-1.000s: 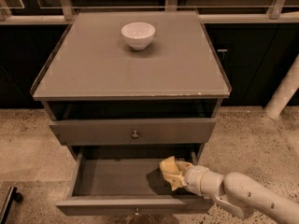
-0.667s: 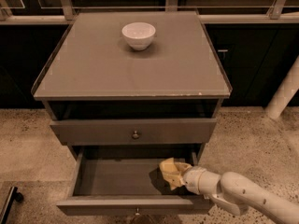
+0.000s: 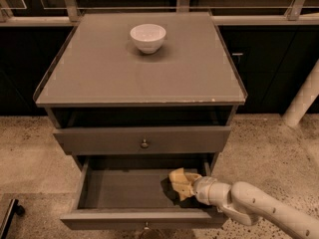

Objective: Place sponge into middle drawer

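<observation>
The grey cabinet's middle drawer (image 3: 99, 188) is pulled open, its knob at the bottom edge of the view. The pale-yellow sponge (image 3: 182, 180) is over the drawer's right part, bunched up. My gripper (image 3: 190, 189) reaches in from the lower right on its white arm and is opening at the sponge, its fingers mostly hidden behind the sponge. I cannot tell whether the sponge touches the drawer floor. The matching drawer above (image 3: 143, 140) is closed.
A white bowl (image 3: 148, 37) stands at the back of the cabinet top (image 3: 139, 78). A white post (image 3: 304, 98) leans at the right. A dark object (image 3: 7, 218) sits on the speckled floor at lower left. Dark cabinets line the back.
The gripper and sponge have shifted slightly left inside the open drawer. The gripper has begun to open; the drawers and bowl have not moved.
</observation>
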